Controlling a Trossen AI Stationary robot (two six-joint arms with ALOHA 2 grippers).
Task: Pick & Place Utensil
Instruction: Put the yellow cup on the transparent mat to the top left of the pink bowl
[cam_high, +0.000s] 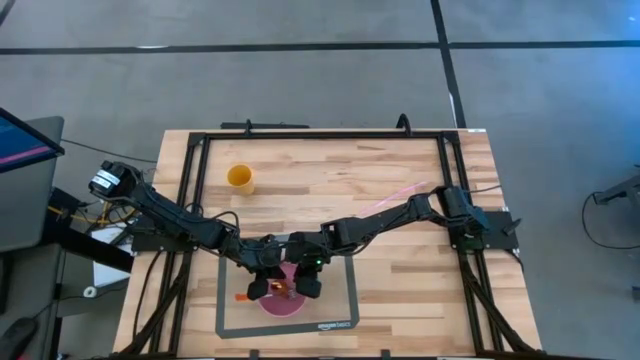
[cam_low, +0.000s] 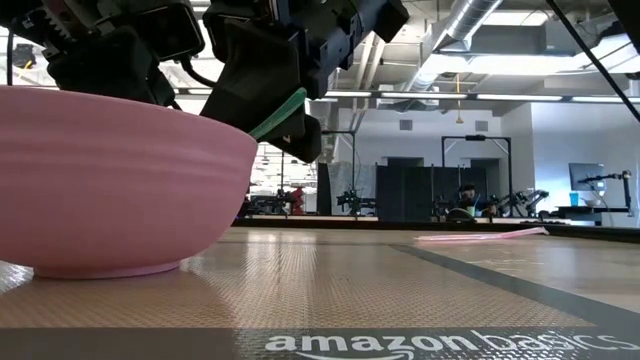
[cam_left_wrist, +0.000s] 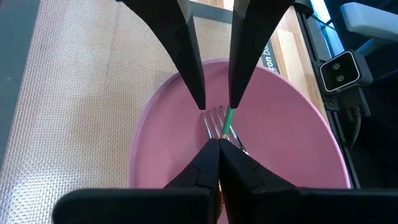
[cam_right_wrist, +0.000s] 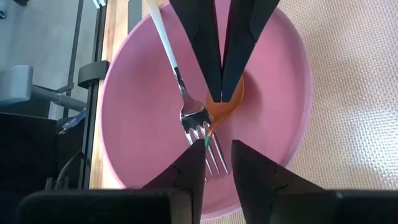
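With a fork (cam_right_wrist: 198, 118) and an orange spoon (cam_right_wrist: 224, 106) already in the pink bowl (cam_high: 283, 303), my left gripper (cam_left_wrist: 213, 127) clasps the green utensil (cam_left_wrist: 228, 116) (unreleased) above it, my right gripper part open.

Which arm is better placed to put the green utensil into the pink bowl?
Left. Its gripper holds the green utensil above the pink bowl; the right gripper is part open.

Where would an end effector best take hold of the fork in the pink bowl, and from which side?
The fork's handle, from above: it slopes up toward the pink bowl's rim, while the tines lie on the bottom beside the orange spoon.
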